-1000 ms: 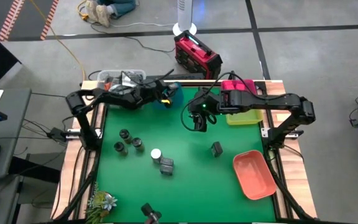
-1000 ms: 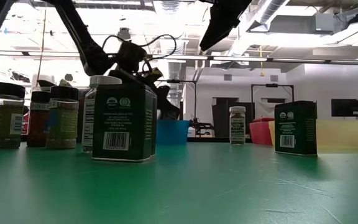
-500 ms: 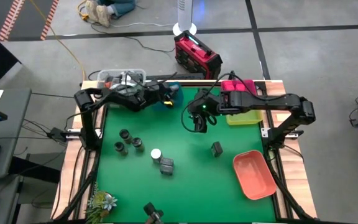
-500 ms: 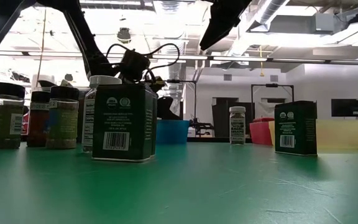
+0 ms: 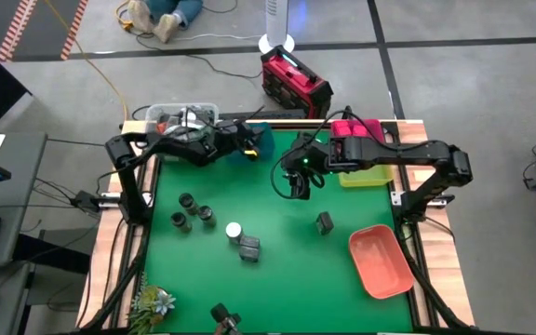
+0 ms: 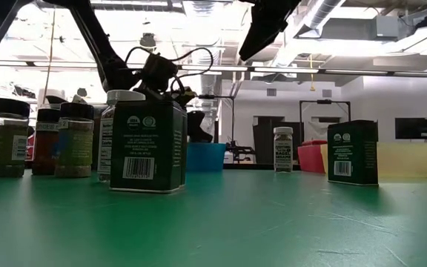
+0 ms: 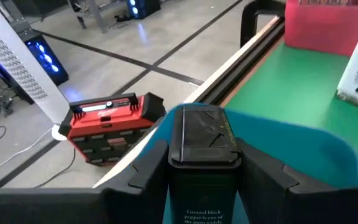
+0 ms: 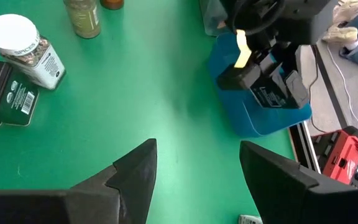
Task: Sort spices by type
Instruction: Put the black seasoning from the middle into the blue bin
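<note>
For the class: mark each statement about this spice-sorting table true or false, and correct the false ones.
1. The right end effector is open and holds nothing. True.
2. The salmon tray holds two jars. False: nothing shows in it.
3. A dark tin is at the left end effector, over the teal tray. True.
4. The white-capped jar lies on its side. False: it stands upright on the green mat.
5. Three dark-lidded jars stand close together on the left arm's side of the mat. True.
</note>
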Available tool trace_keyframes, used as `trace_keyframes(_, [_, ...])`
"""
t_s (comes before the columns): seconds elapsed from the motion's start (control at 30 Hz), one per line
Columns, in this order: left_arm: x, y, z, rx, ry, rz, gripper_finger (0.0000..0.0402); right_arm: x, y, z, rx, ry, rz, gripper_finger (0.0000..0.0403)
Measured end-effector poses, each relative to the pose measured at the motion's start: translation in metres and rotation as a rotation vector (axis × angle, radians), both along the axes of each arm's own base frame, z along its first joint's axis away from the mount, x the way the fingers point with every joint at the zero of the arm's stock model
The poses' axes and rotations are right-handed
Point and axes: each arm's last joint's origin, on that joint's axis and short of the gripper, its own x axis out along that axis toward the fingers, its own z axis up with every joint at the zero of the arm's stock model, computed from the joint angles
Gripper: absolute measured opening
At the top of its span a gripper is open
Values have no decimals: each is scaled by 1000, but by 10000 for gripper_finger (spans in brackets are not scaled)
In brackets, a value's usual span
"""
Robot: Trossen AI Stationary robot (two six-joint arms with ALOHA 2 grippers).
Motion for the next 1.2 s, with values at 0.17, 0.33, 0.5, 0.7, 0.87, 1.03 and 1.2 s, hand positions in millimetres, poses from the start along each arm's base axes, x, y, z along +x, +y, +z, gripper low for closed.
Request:
trace_keyframes(0.17, [-2,-1,5,-7,6,-6,159,0,0,0,5,-1,-6,260])
trace_keyframes(0.33, [-3,-2,3,-28,20,-7,159,0,0,0,6,-1,-6,260])
trace_keyframes(0.5, [-3,-2,2,-45,21,-6,161,0,0,0,5,-1,-6,260])
trace_keyframes(0.7, [-4,-2,0,-64,37,5,217,0,0,0,1,1,0,260])
trace_keyframes(0.87, [-5,-1,0,-72,28,16,259,0,0,0,3,1,3,260])
trace_keyframes(1.03, [-8,-3,20,-6,10,2,262,0,0,0,2,8,5,260])
trace_keyframes(1.2, [-15,-15,58,97,-12,-36,260,-2,0,-2,6,29,4,260])
